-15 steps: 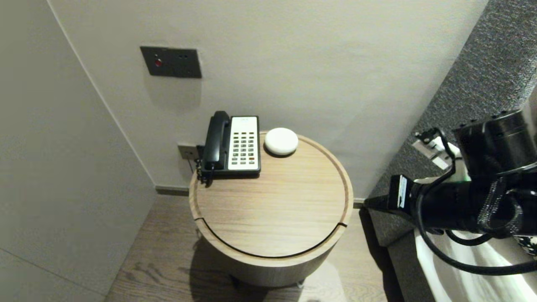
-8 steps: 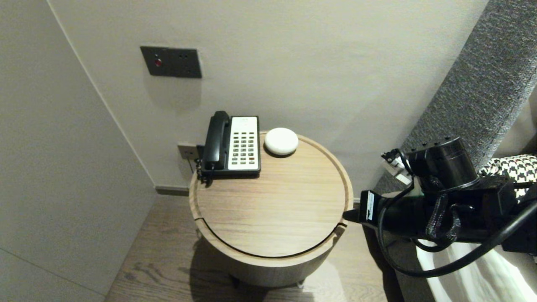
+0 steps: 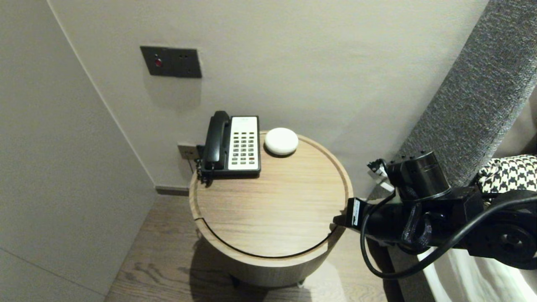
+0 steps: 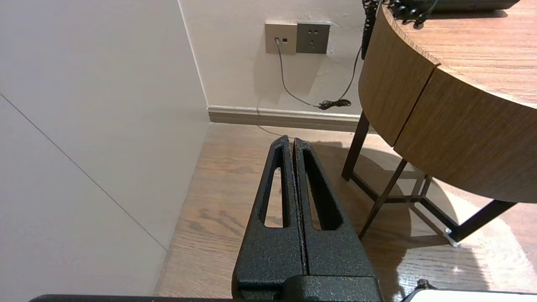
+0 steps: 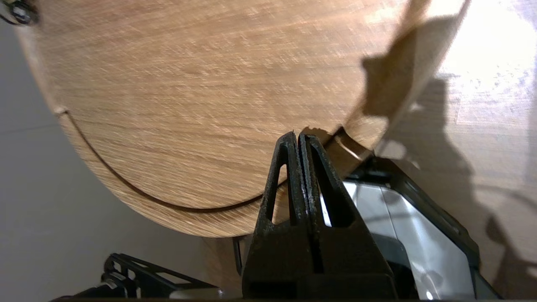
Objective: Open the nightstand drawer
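**Closed right hand at the worktop's rim, nothing lifted**

Far to the left, the left hand (image 4: 292,140) is hanging parked low over the wooden floor (image 4: 235,176), beside the worktop's legs, its fingers pressed together and empty. On the round wooden worktop (image 3: 268,209), the telephone (image 3: 244,144) is sitting at the back, its handset (image 3: 216,140) lying in the cradle, with a white puck-shaped device (image 3: 281,141) just beside it. Further right, the right hand (image 3: 335,220) is pointing steeply down at the worktop's near right rim, where the curved seam (image 3: 342,225) meets the edge. Its fingers are also shut tight and are carrying nothing. Whether the tips are touching the wood, I cannot tell. By my reading, things are only just starting: nothing is gripped and everything on the worktop is sitting untouched. A houndstooth cushion (image 3: 509,170) is lying behind the arm.
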{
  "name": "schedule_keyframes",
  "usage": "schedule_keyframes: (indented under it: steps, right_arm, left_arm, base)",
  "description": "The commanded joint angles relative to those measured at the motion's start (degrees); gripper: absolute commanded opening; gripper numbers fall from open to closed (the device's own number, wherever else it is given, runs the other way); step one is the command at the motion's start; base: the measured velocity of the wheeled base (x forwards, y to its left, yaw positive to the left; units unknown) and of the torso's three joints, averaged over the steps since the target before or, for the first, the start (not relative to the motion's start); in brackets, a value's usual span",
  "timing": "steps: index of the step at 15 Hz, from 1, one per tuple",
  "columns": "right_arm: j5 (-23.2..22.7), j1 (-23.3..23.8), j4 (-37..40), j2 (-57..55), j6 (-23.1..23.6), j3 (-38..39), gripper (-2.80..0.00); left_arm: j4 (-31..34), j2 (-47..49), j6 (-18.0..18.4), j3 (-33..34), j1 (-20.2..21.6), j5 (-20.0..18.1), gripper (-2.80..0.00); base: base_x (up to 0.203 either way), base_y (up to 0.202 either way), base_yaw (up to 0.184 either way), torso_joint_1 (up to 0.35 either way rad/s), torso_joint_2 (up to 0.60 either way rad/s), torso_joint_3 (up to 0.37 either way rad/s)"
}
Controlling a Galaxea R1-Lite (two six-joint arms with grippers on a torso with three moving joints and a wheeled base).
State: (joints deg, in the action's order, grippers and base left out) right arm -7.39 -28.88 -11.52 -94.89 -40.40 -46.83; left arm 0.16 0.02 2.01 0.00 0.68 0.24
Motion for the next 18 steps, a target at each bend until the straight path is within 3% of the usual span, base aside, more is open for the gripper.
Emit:
schedule_keyframes:
  steps: [1,18]
  right_arm:
    - [-0.08,-0.04,-0.08,0.15,-0.21,0.72,-2.80]
    - [-0.11,-2.72,-0.60,0.67,0.32,7.77,-2.80]
  left_arm:
    - [0.02,-0.02,0.01,0.00,0.02,0.02,-2.80]
    - [0.02,-0.02,0.01,0.00,0.02,0.02,-2.80]
  base:
    - [0.000,0.000,0.000,0.000,0.00,0.000]
    - [0.000,0.000,0.000,0.000,0.00,0.000]
